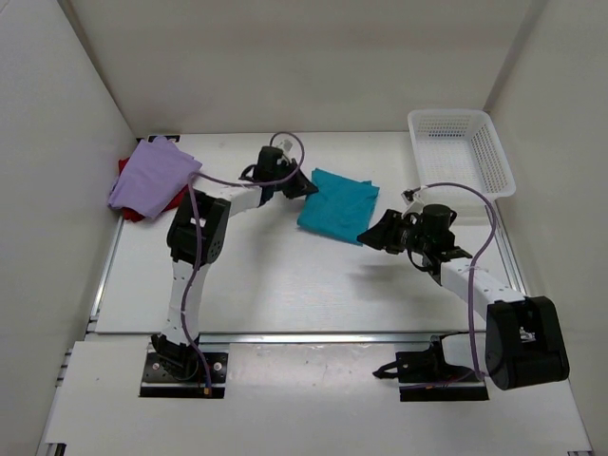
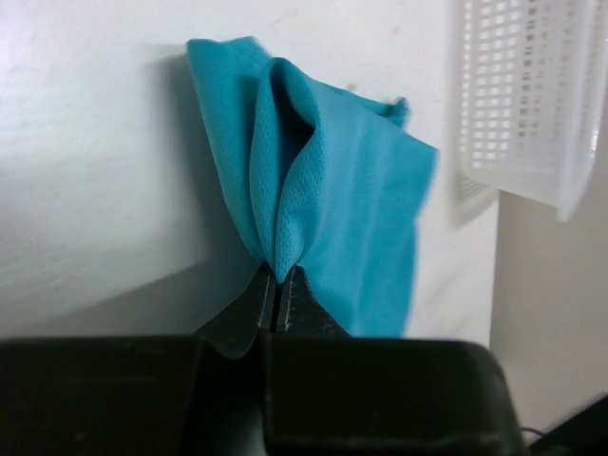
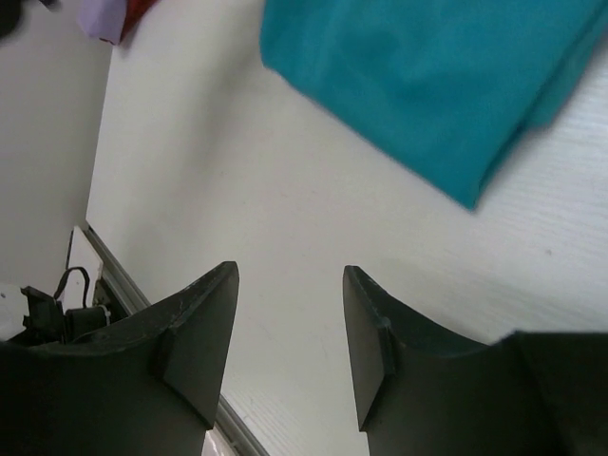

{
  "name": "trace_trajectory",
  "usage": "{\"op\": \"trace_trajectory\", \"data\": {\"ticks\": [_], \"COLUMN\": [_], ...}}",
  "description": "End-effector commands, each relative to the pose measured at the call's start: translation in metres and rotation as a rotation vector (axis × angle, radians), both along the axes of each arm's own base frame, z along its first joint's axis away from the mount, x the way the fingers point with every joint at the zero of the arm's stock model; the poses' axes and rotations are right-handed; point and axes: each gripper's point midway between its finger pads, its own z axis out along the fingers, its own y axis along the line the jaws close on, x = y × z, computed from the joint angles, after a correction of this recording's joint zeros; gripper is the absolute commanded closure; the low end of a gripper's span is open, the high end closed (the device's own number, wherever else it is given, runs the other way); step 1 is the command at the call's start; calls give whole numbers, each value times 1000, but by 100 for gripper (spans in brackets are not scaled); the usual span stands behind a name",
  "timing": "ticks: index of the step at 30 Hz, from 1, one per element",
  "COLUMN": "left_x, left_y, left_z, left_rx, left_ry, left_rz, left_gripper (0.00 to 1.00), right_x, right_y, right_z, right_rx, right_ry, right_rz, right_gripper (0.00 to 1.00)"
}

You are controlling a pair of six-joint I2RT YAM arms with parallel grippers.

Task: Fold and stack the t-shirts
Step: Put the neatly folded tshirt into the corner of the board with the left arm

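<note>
The folded teal t-shirt [image 1: 338, 206] lies mid-table, right of centre. My left gripper [image 1: 306, 187] is shut on its left edge; in the left wrist view the cloth [image 2: 332, 190] bunches up into the closed fingertips [image 2: 277, 277]. My right gripper [image 1: 366, 235] is open and empty, just off the shirt's near right corner; the right wrist view shows the teal shirt [image 3: 427, 76] beyond its spread fingers [image 3: 290, 275]. The lavender t-shirt [image 1: 152, 176] lies folded on the dark red t-shirt [image 1: 128, 169] at the far left.
A white mesh basket [image 1: 461, 150] stands at the far right corner, also in the left wrist view [image 2: 532, 95]. White walls close the table on the left, back and right. A metal rail [image 1: 313, 336] runs along the near edge.
</note>
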Motion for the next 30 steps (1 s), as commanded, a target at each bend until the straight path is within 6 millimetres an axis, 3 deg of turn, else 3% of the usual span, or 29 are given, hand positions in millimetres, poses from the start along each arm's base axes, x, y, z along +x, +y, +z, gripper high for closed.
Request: {"op": "trace_trajectory", "data": {"ticks": [1, 3, 5, 6, 7, 10, 11, 12, 13, 14, 15, 16, 17, 18, 19, 21, 22, 25, 30], "left_x": [42, 66, 83, 90, 87, 82, 76, 71, 57, 44, 34, 14, -5, -14, -28, -53, -56, -67, -94], "left_y": [26, 55, 109, 141, 159, 244, 274, 306, 323, 355, 386, 407, 410, 425, 429, 430, 427, 401, 385], "left_z": [96, 150, 177, 200, 221, 230, 244, 230, 214, 226, 198, 178, 150, 155, 136, 120, 119, 134, 165], "left_rx": [-35, -58, -50, -50, -58, -12, -4, 15, 15, 9, -34, -72, -77, -114, -127, -118, -109, -76, -88], "left_ry": [-139, -221, -249, -292, -326, -353, -376, -353, -307, -332, -302, -294, -242, -246, -204, -176, -180, -226, -311], "left_rz": [32, 67, 157, 213, 244, 411, 473, 545, 615, 703, 820, 900, 932, 991, 1027, 1076, 1079, 1046, 1065], "left_gripper": [100, 100, 100, 100, 100, 100, 100, 99, 95, 90, 65, 2, 1, 1, 1, 1, 1, 1, 2], "right_x": [-9, -13, -18, -21, -22, -28, -34, -34, -38, -45, -47, -48, -51, -56, -59, -63, -69, -73, -81], "right_y": [-4, -7, -4, -3, -2, 4, 7, 9, 12, 16, 20, 20, 22, 25, 24, 28, 31, 33, 42], "right_z": [-2, -4, -9, -11, -13, -13, -18, -17, -16, -20, -21, -24, -29, -35, -40, -48, -51, -54, -39], "right_rx": [27, 40, 35, 36, 34, 23, 27, 32, 43, 46, 46, 41, 29, 11, -12, -57, -76, -103, -122], "right_ry": [-9, -6, 2, 14, 20, 19, 37, 30, 32, 47, 47, 52, 70, 99, 116, 135, 139, 141, 80], "right_rz": [5, -2, 14, 28, 30, 61, 78, 90, 107, 126, 136, 140, 133, 132, 125, 110, 124, 132, 173], "right_gripper": [54, 54, 54, 54, 54, 54, 54, 54, 54, 54, 52, 50, 39, 19, 1, 1, 1, 1, 1]}}
